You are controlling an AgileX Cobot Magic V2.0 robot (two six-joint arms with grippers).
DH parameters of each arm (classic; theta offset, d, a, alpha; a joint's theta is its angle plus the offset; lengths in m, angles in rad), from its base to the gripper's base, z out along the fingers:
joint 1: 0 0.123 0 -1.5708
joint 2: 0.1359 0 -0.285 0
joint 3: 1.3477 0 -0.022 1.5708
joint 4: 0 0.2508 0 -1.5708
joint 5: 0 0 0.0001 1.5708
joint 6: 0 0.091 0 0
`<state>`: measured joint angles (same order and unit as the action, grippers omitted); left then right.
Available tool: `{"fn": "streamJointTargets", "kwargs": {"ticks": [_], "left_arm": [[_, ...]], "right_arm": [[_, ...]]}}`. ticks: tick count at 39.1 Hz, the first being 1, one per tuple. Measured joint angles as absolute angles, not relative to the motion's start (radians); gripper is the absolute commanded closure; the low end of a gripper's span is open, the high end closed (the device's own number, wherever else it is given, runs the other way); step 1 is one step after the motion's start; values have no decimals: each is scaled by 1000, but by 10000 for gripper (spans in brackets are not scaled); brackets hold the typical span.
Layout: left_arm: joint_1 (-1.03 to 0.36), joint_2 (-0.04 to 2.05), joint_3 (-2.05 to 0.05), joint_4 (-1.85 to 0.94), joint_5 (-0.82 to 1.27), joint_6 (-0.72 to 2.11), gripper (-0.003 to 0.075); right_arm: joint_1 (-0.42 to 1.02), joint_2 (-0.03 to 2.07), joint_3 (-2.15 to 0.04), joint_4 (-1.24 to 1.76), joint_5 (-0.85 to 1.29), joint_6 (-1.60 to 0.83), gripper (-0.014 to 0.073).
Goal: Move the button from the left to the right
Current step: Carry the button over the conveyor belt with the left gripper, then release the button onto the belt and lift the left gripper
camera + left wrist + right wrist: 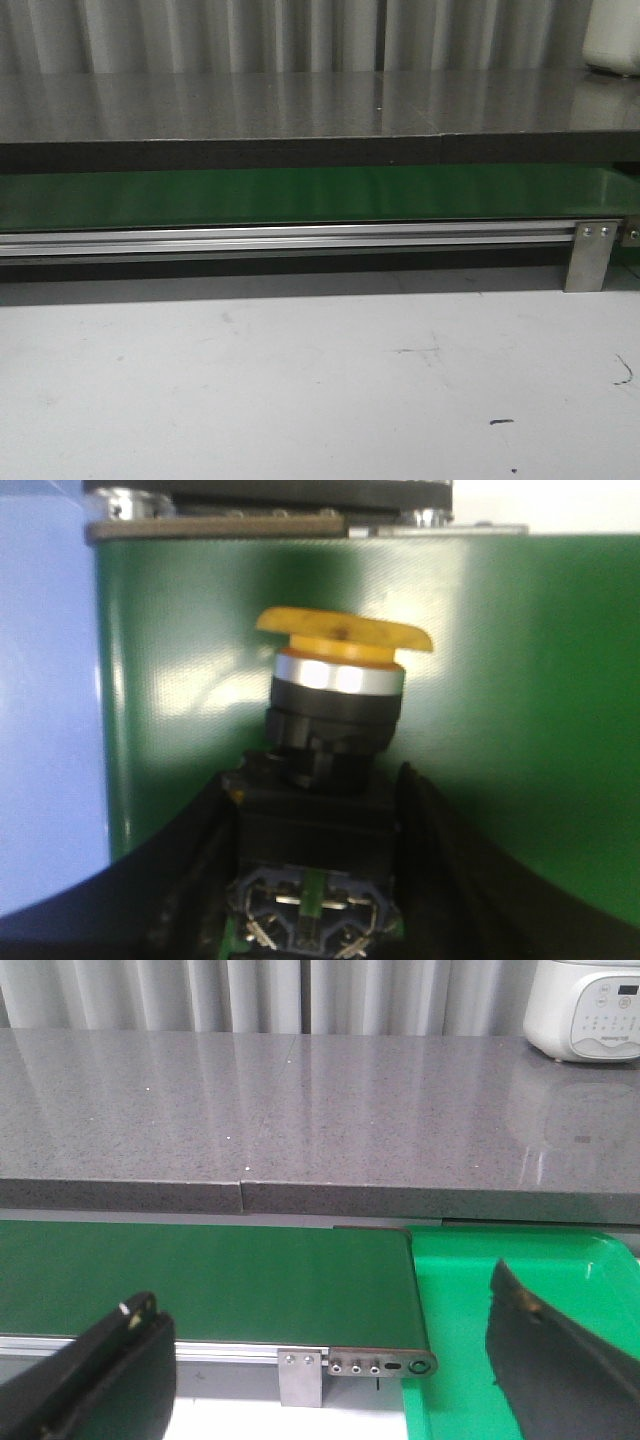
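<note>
The button (330, 730), a black switch block with a round orange-yellow cap, fills the left wrist view over the green belt (500, 700). My left gripper (318, 865) has its two black fingers (185, 880) against the sides of the button's block, shut on it. My right gripper (320, 1365) is open and empty, with its fingers (95, 1375) spread wide above the belt's right end (200, 1270). The front view shows the belt (300, 195) but neither the button nor a gripper.
A bright green tray (470, 1310) lies just past the belt's right end. A grey stone counter (300, 1110) runs behind the belt, with a white appliance (585, 1005) at its far right. An aluminium rail (300, 240) and bracket (592, 255) front the belt.
</note>
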<state>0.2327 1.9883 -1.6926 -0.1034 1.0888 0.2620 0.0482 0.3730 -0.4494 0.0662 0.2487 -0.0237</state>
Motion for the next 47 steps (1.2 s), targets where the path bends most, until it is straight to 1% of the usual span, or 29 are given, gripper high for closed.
{"fn": "streamJointTargets", "kwargs": {"ticks": [2, 8, 10, 13, 15, 20, 22, 25, 27, 30, 32, 34, 41, 47], "left_arm": [[233, 1999, -1693, -103, 1099, 262, 502], [233, 2015, -1693, -101, 1124, 262, 308], [231, 2015, -1696, -101, 1126, 262, 218], [224, 2015, -1712, -101, 1129, 262, 148], [220, 2015, -1728, -101, 1134, 262, 132], [185, 1999, -1779, -99, 1150, 262, 139], [167, 1994, -1797, -101, 1157, 262, 161], [142, 1983, -1819, -101, 1169, 262, 270], [121, 1980, -1830, -101, 1174, 264, 374], [95, 1976, -1843, -101, 1186, 268, 554], [77, 1976, -1845, -101, 1192, 270, 661], [59, 1976, -1845, -101, 1200, 270, 742], [17, 1960, -1841, -102, 1214, 270, 741], [5, 1873, -1780, -105, 1157, 260, 741]], "right_arm": [[48, 373, -449, 66, 249, -24, -49], [48, 373, -449, 66, 249, -24, -49], [48, 373, -449, 66, 249, -24, -49], [48, 373, -449, 66, 249, -24, -49], [48, 373, -449, 66, 249, -24, -49], [48, 373, -449, 66, 249, -24, -49], [48, 373, -449, 66, 249, -24, -49], [48, 373, -449, 66, 249, -24, -49], [48, 373, -449, 66, 249, -24, -49], [48, 373, -449, 66, 249, -24, -49], [48, 373, -449, 66, 249, -24, -49], [48, 373, -449, 66, 249, -24, -49], [48, 373, -449, 66, 249, -24, -49], [48, 373, -449, 66, 249, -24, -49]]}}
